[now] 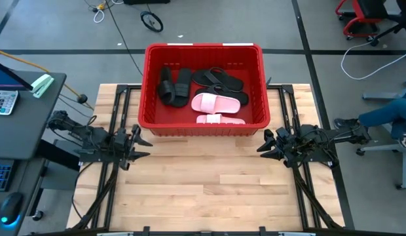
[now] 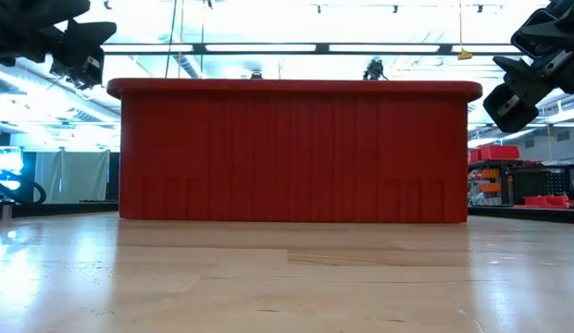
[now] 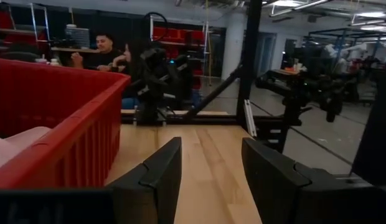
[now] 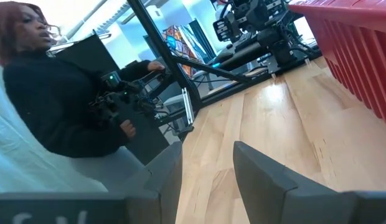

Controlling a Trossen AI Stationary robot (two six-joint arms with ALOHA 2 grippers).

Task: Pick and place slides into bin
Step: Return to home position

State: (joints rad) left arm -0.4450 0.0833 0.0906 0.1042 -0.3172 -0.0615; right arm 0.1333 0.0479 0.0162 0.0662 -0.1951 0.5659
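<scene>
High view: the left gripper (image 1: 141, 143) is seen at the 9 o'clock side of the wooden table (image 1: 203, 190). Its fingers are spread with nothing held between them and are pointed toward 3 o'clock. Its arm is folded low and stretched back toward the 9 o'clock edge. The right gripper (image 1: 262, 142) is mirrored at the 3 o'clock side, its fingers likewise spread and empty and pointed toward 9 o'clock.

Both are held near the front corners of the red bin (image 1: 203, 126), which is set at the table's 12 o'clock end. Inside it, two black slides (image 1: 173, 85) are seen at 9 o'clock, two black flip-flops (image 1: 222, 81) at 1 o'clock and one pink slide (image 1: 215, 102) in the middle. A second pink slide (image 1: 220, 119) is propped against the 6 o'clock wall.
</scene>
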